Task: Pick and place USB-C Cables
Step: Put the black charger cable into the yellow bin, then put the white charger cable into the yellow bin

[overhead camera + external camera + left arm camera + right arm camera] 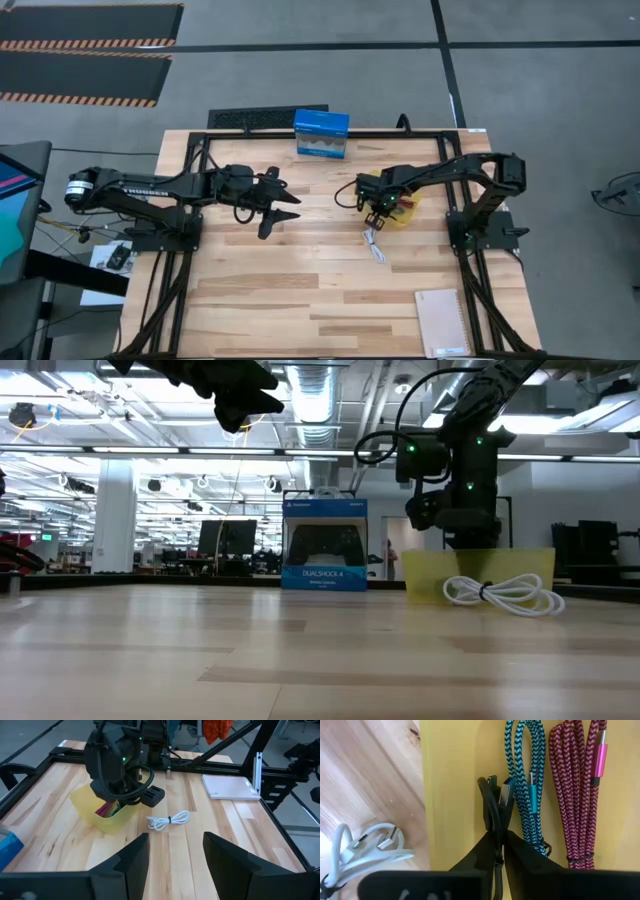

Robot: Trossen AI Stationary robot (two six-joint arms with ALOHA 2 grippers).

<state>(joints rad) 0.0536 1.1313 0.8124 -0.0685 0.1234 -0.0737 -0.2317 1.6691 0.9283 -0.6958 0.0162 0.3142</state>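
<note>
Black cable (492,805) sits in the tray (452,785), my right jaws (498,845) clamped on it; I'd lift straight, clearing the teal cable (522,780). Left jaws (172,857) apart, idle.

table (300,290): pale wood, matt | teal cable (520,775): braided cloth

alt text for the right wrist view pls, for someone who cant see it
The right gripper is pinched shut on a black cable inside a yellow tray. Teal cable and maroon cable bundles lie beside it in the tray; a white cable lies outside on the wooden table.
</note>
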